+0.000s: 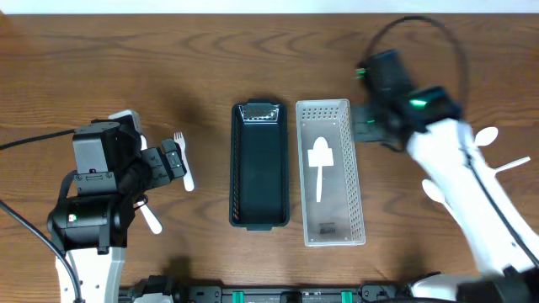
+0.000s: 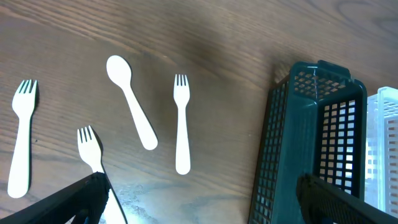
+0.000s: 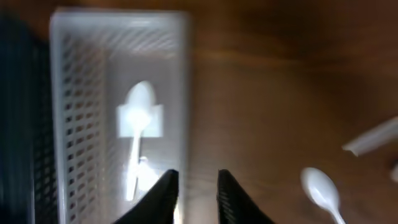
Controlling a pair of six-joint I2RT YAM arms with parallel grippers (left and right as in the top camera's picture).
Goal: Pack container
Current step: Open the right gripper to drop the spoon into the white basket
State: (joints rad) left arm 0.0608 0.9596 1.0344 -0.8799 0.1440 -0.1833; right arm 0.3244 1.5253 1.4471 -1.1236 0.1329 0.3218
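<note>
White plastic cutlery is judged light, stiff and thin. It lies flat on the wooden table (image 1: 253, 50), so it is likely to skate when pinched. A hold across the narrow handle near mid-length is judged safest, the bowl and tines being wider and curved. A packed spoon (image 1: 320, 162) is seen lengthwise inside the white basket (image 1: 358, 168), which sits just beside the dark basket (image 1: 238, 168); no cutlery is made out in the dark one. The left gripper (image 2: 200, 183) is spread wide and empty over the table beside the dark basket. The right gripper (image 3: 195, 177) is over the white basket's edge, jaws narrowly apart, with nothing seen between them. In the left wrist view a nearest fork (image 2: 181, 124), a loose spoon (image 2: 130, 102) and two further forks are laid out plainly; from overhead most of these are hidden under the left arm. The right wrist view is blurred, but a second loose spoon (image 3: 323, 190) is shown on bare table right of the white basket. Both baskets whole and both arms are given only from overhead.
</note>
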